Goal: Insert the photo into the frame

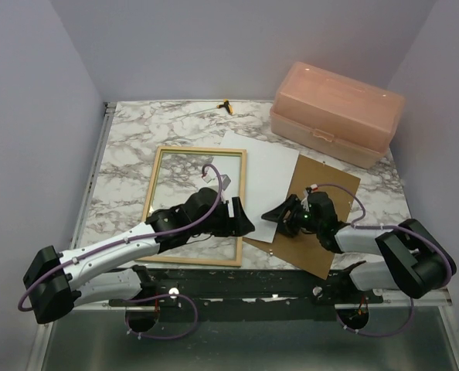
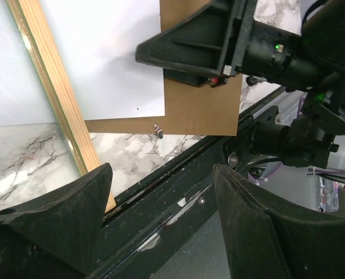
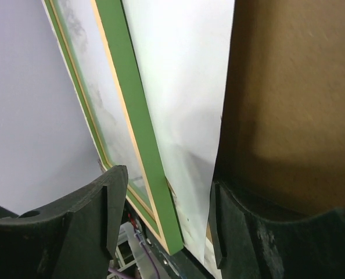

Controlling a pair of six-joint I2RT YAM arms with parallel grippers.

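Note:
The frame lies left of centre with its bare wood back up. The white photo lies beside its right rail, overlapping the brown backing panel. My left gripper is open and empty by the frame's near right corner. In the left wrist view, the wood rail runs by the left finger, with the photo beyond. My right gripper is open, facing the left one. In the right wrist view, the green rail and the photo's edge show between its fingers, the panel to the right.
A pink plastic box stands at the back right. A small yellow and black item lies at the back. A small metal clip lies at the panel's near edge. The table's black front edge runs under the left gripper.

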